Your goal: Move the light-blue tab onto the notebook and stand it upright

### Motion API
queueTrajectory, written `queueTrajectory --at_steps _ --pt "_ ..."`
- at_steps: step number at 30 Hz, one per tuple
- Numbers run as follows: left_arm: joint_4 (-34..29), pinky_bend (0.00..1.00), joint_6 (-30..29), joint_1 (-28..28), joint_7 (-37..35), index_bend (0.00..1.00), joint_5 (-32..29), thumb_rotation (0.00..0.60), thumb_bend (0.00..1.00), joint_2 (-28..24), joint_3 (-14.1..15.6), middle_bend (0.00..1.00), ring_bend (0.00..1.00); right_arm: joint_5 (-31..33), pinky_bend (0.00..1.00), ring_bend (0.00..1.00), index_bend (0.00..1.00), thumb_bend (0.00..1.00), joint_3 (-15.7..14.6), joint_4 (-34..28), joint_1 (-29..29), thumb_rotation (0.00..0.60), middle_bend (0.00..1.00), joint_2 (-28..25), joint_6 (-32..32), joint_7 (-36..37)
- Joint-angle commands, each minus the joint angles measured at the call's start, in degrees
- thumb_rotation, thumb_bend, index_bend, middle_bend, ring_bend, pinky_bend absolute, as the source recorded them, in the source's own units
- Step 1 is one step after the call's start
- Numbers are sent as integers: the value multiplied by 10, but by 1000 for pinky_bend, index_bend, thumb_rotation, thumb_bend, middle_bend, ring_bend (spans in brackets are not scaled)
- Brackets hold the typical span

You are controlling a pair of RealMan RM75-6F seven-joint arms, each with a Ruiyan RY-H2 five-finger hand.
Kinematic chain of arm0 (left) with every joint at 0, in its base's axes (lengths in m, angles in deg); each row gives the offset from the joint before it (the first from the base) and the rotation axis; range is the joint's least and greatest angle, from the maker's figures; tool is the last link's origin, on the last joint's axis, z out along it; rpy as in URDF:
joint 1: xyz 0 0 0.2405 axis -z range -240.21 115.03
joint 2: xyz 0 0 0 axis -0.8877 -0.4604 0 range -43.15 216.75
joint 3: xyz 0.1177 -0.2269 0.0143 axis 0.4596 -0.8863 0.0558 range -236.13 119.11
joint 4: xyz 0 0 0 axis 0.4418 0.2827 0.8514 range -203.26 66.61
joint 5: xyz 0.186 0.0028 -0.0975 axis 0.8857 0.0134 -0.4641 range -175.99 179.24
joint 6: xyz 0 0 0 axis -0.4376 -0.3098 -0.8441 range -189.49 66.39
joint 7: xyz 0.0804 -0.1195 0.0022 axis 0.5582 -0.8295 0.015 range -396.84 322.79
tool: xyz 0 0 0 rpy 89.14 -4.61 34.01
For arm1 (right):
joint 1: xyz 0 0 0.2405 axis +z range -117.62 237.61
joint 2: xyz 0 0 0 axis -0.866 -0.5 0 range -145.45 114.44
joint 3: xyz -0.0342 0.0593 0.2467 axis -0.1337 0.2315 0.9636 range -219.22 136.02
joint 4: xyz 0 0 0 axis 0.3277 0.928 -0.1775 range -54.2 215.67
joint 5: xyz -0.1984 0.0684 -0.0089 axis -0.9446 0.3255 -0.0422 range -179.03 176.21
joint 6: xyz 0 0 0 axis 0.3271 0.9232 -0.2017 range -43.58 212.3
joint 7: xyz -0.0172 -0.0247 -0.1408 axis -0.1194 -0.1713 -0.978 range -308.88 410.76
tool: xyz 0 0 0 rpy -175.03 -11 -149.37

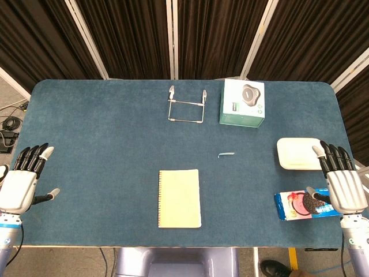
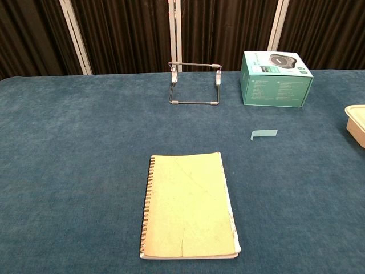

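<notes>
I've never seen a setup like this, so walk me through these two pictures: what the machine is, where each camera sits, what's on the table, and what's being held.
This is a two-armed robot with human-like hands, steered remotely by a person. The head view looks down from above; the chest view looks forward from lower down and shows no hands.

The left hand and right hand hover at the table's near corners, fingers apart, holding nothing.

On the blue table lie a yellow spiral notebook, a small light-blue tab standing on its edge beyond it, a wire stand, a teal box, a white tray and a blue snack packet by the right hand.
</notes>
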Motion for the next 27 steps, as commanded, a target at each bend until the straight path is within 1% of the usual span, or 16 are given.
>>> queueTrajectory --at_steps 1,6,11,13,15,18,21,24,25,26,27 --pt "0 0 0 0 1 0 0 600 0 0 0 0 0 0 0 0 51 0 -1 0 0 600 0 0 -1 1" --pt "-1 0 1 1 0 0 -2 600 0 0 -1 0 0 3 0 0 51 0 -2 -1 3 600 0 2 -10 8" --pt "3 0 4 3 -2 0 -7 600 0 2 -4 0 0 13 0 0 61 0 4 4 25 600 0 7 -48 22" --pt "5 0 6 4 -3 0 -11 600 0 3 -6 0 0 14 0 0 76 0 9 13 43 600 0 11 -70 20" --pt "8 0 10 7 -2 0 -17 600 0 6 -9 0 0 19 0 0 99 0 18 30 74 600 0 19 -109 20" --pt "10 0 16 10 -2 0 -28 600 0 9 -14 0 0 29 0 0 160 1 33 59 119 600 0 37 -165 23" --pt "17 0 25 14 1 0 -49 600 0 14 -23 0 0 31 0 0 214 46 47 116 168 600 0 79 -209 12" --pt "23 0 35 19 4 0 -67 600 0 18 -29 0 0 45 0 0 268 125 53 153 208 600 0 115 -262 26" --pt "28 0 40 21 7 0 -77 600 0 20 -33 0 0 49 0 0 290 146 51 181 237 600 0 145 -302 29" --pt "31 0 43 22 9 0 -83 600 0 22 -35 0 0 55 0 0 311 166 54 216 256 600 0 172 -323 29" --pt "32 0 44 23 11 0 -86 600 0 23 -36 0 0 55 0 0 326 179 55 241 265 600 0 191 -327 31"
